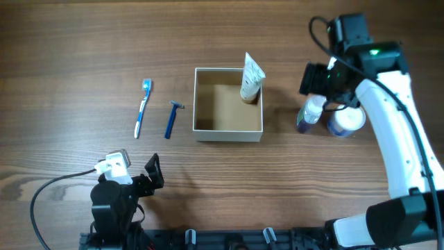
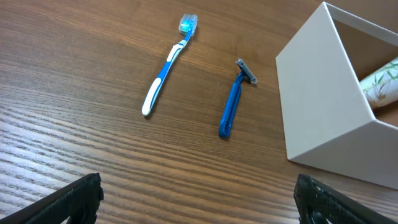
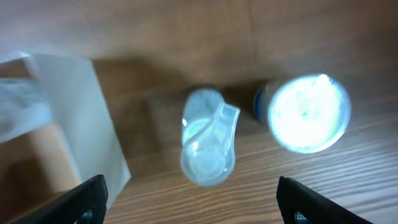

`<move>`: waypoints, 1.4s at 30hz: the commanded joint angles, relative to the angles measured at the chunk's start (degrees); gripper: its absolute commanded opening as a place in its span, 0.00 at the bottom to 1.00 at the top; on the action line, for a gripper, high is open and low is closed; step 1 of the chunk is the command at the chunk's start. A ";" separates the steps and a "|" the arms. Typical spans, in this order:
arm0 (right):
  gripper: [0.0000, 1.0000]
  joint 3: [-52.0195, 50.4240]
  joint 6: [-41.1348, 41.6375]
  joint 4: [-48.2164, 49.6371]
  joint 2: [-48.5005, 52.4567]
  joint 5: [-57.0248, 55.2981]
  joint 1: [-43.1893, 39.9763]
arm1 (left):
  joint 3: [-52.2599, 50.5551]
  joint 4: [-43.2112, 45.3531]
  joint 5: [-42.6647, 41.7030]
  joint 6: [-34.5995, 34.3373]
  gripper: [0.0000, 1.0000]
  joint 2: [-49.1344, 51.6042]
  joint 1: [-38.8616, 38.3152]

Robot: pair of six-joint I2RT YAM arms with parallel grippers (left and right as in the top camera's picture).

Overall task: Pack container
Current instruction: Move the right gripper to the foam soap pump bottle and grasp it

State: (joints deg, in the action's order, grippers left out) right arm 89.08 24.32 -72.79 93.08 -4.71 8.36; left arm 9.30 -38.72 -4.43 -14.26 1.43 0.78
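Because the container (image 1: 228, 135) is square, it has no long axis; it sits at centre frame, mouth upward, sides parallel to the frame edges. Left gripper (image 2: 199, 205) and right gripper (image 3: 199, 202): spread wide, nothing held.

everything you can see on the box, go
The box is square, shallow and open-topped, with thin white walls and a tan cardboard floor. It sits flat on the wooden table, mid-scene. A white tube leans in its far right corner, poking above the rim. The razor lies apart on its left.
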 commanded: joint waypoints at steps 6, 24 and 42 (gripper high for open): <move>0.80 -11.37 2.86 9.64 0.70 3.19 0.07 | -0.11 0.11 -0.48 0.11 1.00 -0.50 -0.31; 0.65 -17.00 4.26 18.29 0.74 -1.36 0.07 | -0.11 0.11 -0.48 0.11 1.00 -0.50 -0.31; 0.27 -15.96 -0.22 17.64 -1.22 -2.19 0.07 | -0.11 0.11 -0.48 0.11 1.00 -0.50 -0.31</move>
State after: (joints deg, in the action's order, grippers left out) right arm 72.40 26.83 -55.00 93.17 -6.00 8.36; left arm 9.30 -38.72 -4.43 -14.28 1.43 0.80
